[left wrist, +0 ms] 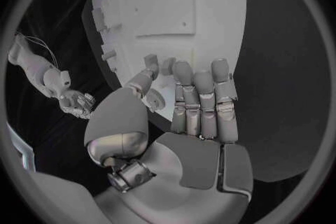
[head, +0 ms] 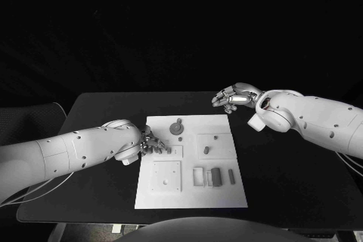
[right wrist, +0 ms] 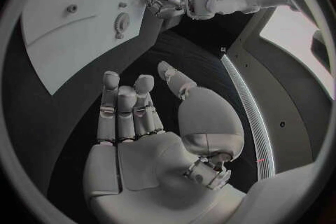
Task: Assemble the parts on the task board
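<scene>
The white task board [head: 189, 192] lies in the middle of the black table. A round grey part [head: 176, 128] sits near its far edge, small pegs [head: 214, 138] to its right, and upright rectangular pieces [head: 215, 176] in the slots lower down. My left hand [head: 149, 142] reaches over the board's left edge; its fingers [left wrist: 203, 95] lie straight and together, the thumb apart, with tips close to small grey parts [left wrist: 150, 60] on the board [left wrist: 175, 5]. My right hand [head: 234, 97] hovers over the table past the board's far right corner, palm [right wrist: 140, 157] bare.
A square plate [head: 166, 176] with holes is set into the board's near left. Bare black table [head: 295, 174] lies to the right of the board and beyond its far edge. The right wrist view shows the left hand [right wrist: 164, 3] at the board [right wrist: 70, 45].
</scene>
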Tool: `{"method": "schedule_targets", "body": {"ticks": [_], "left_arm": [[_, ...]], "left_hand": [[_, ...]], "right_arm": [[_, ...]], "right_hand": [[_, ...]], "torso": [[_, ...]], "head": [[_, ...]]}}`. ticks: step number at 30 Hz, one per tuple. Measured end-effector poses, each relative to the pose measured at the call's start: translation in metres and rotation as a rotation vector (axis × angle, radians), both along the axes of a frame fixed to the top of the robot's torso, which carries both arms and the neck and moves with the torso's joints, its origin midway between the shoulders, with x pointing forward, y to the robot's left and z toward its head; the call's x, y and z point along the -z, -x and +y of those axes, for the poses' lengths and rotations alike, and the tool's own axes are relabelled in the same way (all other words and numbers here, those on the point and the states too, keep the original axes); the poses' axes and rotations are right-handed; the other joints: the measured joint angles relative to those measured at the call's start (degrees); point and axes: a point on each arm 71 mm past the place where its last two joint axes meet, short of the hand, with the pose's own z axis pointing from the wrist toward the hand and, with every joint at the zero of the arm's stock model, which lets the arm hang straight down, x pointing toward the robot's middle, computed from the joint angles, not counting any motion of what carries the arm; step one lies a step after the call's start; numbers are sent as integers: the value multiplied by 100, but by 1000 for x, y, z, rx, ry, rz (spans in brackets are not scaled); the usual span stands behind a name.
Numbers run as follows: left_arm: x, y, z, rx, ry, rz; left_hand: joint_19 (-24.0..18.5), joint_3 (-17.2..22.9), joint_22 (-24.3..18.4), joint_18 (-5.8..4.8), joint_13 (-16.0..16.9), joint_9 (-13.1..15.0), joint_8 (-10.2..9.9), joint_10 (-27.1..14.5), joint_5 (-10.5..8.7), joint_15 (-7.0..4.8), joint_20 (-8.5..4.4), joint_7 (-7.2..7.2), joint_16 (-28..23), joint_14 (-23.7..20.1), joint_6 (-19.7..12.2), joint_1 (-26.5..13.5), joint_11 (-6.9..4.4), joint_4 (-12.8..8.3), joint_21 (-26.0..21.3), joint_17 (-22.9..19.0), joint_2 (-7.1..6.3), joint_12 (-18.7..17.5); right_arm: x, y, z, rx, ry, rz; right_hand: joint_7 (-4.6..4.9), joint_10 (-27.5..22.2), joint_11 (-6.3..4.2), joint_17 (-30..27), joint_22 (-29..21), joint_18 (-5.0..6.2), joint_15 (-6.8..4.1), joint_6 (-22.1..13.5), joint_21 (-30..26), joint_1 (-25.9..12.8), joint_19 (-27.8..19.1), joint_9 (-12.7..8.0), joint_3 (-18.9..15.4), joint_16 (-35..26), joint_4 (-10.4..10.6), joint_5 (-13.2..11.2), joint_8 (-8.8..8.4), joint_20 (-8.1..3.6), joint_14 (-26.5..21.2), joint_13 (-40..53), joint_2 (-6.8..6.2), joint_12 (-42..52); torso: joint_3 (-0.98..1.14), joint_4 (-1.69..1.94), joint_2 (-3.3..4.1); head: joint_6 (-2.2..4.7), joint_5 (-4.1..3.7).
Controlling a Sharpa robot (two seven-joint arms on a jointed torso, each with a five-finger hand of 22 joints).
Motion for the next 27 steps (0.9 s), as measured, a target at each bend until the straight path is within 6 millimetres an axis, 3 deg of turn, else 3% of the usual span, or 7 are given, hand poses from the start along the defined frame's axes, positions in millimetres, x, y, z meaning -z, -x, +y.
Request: {"method": "schedule_targets", "body": {"ticks": [11, 14, 17, 23, 27], "left_arm": [[0, 0, 1, 2, -1, 4], [0, 1, 1, 3, -1, 6], [0, 1, 1, 4, 0, 7], [0, 2, 3, 3, -1, 9], [0, 2, 4, 2, -1, 10]], "left_hand": [[0, -37, -1, -1, -1, 13, 0, 0, 0, 0, 0, 0, 0, 0, 0, -94, 0, 70, 0, -1, -23, 0], [0, -32, -1, -2, -1, 24, 0, 0, 90, 0, 0, 0, 0, 0, 0, -8, 0, 27, 0, 6, 63, 0], [0, -84, -1, -2, 4, 37, 0, 0, 422, 0, 0, 0, 0, 0, 0, 112, 0, -168, 0, 6, 183, 27], [0, -124, 4, -3, 7, 43, -28, 0, 1290, 0, 0, 0, 0, 0, -1, 237, 0, -589, 0, 6, 415, 27], [1, -109, 4, -4, 7, 43, -28, 0, 1545, 0, 1, 21, 0, 0, 20, 241, 0, -697, 0, 6, 459, 27]], "right_arm": [[0, 0, -1, 1, 0, 0], [0, 0, -1, 1, 1, 0], [0, 0, -1, 2, 1, 0], [0, 0, -1, 2, 1, 0], [0, 0, -1, 2, 1, 1]], "right_hand": [[1, 0, 0, 0, 0, 0, 2, -1, 0, 0, 0, 0, 0, 0, 0, 0, 0, 0, 2, 0, 0, 0], [2, 0, 0, -5, 0, 0, 3, -2, 0, 0, 0, 0, 0, 0, 0, 0, 0, 0, 3, 0, 0, 0], [3, 0, 0, -5, 0, 0, 10, -3, 0, 0, 0, 0, 0, 0, 0, 0, 0, 0, 10, 0, 0, 0], [8, 0, 0, -5, 0, 0, 10, -8, 0, 0, 0, 0, 0, 0, 0, 0, 0, 0, 11, 0, 0, 0], [10, 0, 0, -5, 0, 0, 11, -10, 0, 0, 0, 0, 0, 0, 0, 0, 0, 0, 11, -5, 0, 0]], "torso": [[1, -2, 1], [1, -2, 1], [1, -2, 1], [-1, -2, 1], [-1, -1, 1]], "head": [[-7, 3], [-9, 1], [-10, -2], [-6, -2], [-5, -3]]}}
